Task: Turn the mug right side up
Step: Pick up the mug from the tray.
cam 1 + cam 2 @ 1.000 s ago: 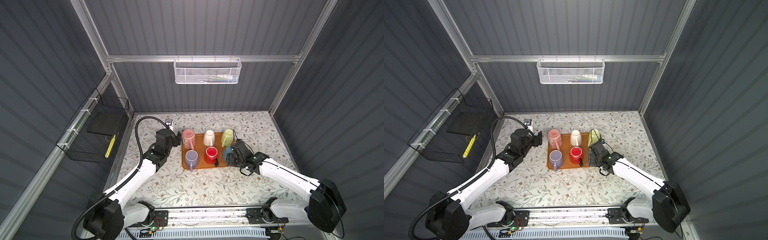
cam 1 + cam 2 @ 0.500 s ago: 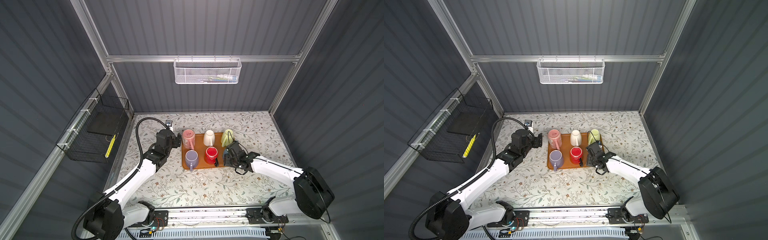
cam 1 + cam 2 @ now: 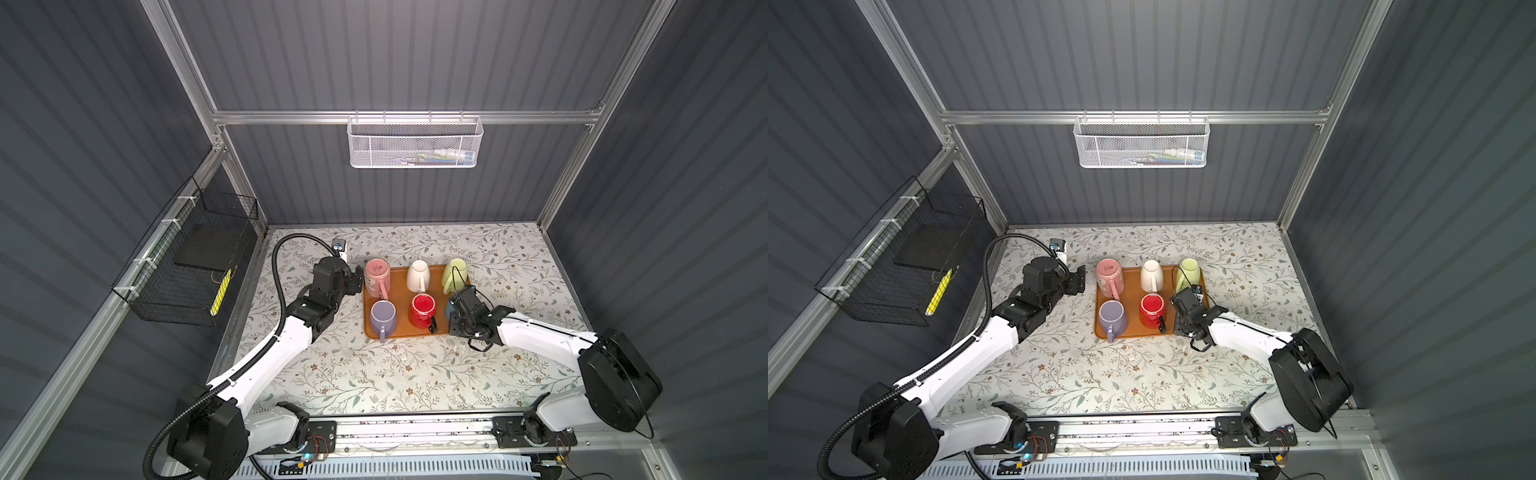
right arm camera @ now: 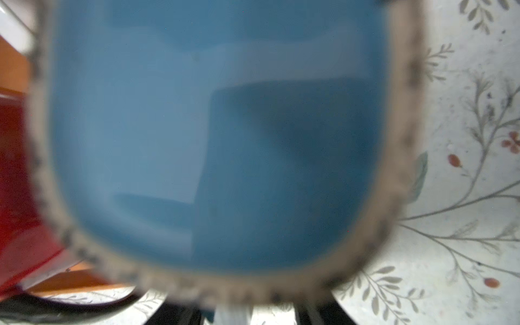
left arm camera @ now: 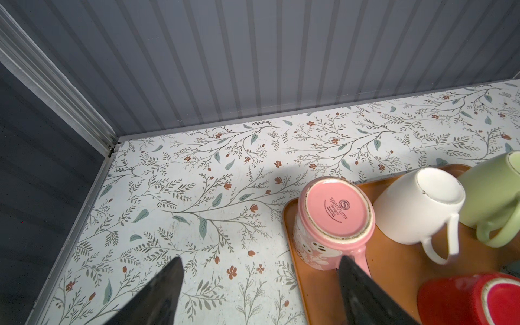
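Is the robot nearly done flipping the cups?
Not nearly. Done: no mug clearly stands right way up yet; the purple mug and red mug are hard to judge. In hand: the right gripper is at the blue mug, grip unclear. Left: the pink mug and white mug show their bottoms, so they need flipping.

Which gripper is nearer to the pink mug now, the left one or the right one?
Left. The left gripper sits just beside the pink mug, at the tray's edge, jaws open. The right gripper is across the tray, at the blue mug.
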`<state>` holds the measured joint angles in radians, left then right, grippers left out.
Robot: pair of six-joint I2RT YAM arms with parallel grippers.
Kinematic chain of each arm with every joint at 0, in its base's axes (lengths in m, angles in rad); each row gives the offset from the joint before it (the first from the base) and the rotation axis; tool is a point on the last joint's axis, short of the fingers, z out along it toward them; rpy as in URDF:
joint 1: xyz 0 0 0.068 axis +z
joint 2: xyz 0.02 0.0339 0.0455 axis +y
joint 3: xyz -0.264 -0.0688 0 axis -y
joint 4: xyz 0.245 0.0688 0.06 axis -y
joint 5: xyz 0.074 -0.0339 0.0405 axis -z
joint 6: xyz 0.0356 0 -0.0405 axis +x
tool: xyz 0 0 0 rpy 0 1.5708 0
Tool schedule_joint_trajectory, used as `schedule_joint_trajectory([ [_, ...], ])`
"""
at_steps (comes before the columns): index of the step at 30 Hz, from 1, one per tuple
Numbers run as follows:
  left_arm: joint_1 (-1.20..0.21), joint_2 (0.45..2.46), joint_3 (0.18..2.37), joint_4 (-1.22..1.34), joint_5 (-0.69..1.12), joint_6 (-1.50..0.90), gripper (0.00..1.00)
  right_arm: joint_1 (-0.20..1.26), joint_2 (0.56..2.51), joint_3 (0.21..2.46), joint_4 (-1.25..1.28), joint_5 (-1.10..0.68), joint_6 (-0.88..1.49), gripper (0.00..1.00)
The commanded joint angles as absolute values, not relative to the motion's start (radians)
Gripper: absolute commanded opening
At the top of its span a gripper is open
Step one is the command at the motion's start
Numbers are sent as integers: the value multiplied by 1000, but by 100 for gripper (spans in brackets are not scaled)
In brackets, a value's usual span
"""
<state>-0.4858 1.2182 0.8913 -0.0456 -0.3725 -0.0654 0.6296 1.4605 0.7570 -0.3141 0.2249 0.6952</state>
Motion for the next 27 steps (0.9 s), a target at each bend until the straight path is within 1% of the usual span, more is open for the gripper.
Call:
schedule_joint_trajectory([
  [1, -492, 1220, 920, -66, -366, -77, 86, 635, 1475, 750, -312, 252, 704, 44],
  [15, -492, 1220, 907, -67, -362, -83, 86, 637, 1495, 765, -305, 311, 688, 22],
  [24, -492, 1217, 896, -66, -365, -84, 86, 636, 1463, 779, -338, 321, 676, 0],
  [27, -492, 1218, 896, -66, -356, -87, 86, 634, 1405, 794, -359, 314, 651, 0],
])
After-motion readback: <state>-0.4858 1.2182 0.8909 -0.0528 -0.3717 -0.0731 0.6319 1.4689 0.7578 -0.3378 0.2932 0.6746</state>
